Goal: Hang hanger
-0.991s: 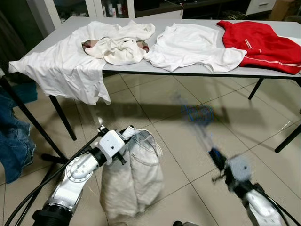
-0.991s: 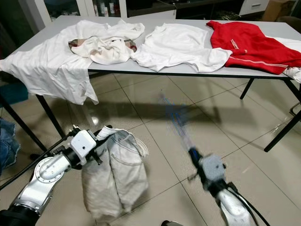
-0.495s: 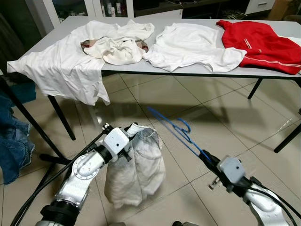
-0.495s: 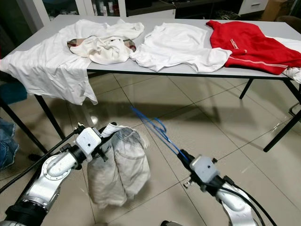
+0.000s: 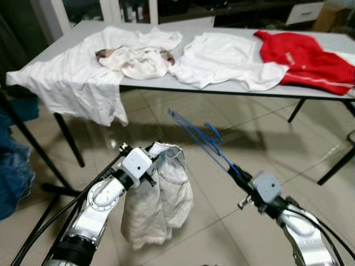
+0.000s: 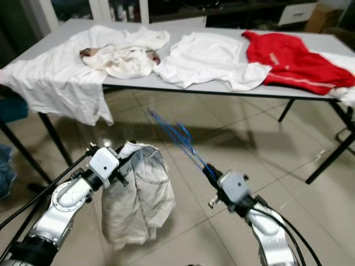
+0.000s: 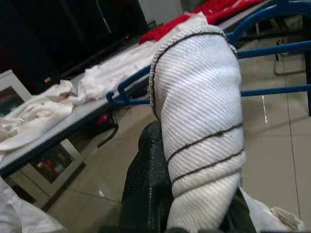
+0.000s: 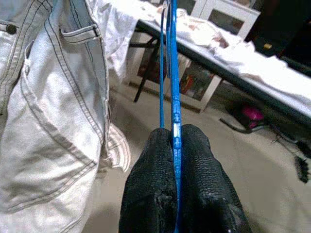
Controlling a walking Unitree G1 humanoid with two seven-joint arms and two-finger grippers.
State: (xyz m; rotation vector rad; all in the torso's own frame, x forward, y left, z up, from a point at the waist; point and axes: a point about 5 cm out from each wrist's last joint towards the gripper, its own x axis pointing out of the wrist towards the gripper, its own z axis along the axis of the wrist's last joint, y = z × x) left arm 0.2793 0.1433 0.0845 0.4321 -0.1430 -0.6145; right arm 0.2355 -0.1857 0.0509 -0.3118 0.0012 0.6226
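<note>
Since half a second ago the right gripper has carried the blue hanger slightly higher and further toward the robot's left, closer to the hanging shorts; the hanger is motion-blurred in both eye views, while the left arm's pose is nearly unchanged. Right gripper: both black fingers pressed together on the hanger's thin blue wire, which runs straight out from between the tips (wrist view confirms a firm pinch). From there the hanger reaches up and to the robot's left over the tiled floor, the tip of its far arm near the waistband of the pale denim shorts, apart from it as far as the blur allows. Left gripper: clamped on the rolled waistband of the shorts, one black finger visible against the white ribbed fabric; the shorts hang limp below it, clear of the floor. In the left wrist view, blue hanger bars cross just behind the gripped fabric. Beyond both arms stands a grey table on black legs, carrying a white sheet draped over its left edge, a crumpled cream garment, a white T-shirt and a red garment. Blue denim lies at the far left edge.
</note>
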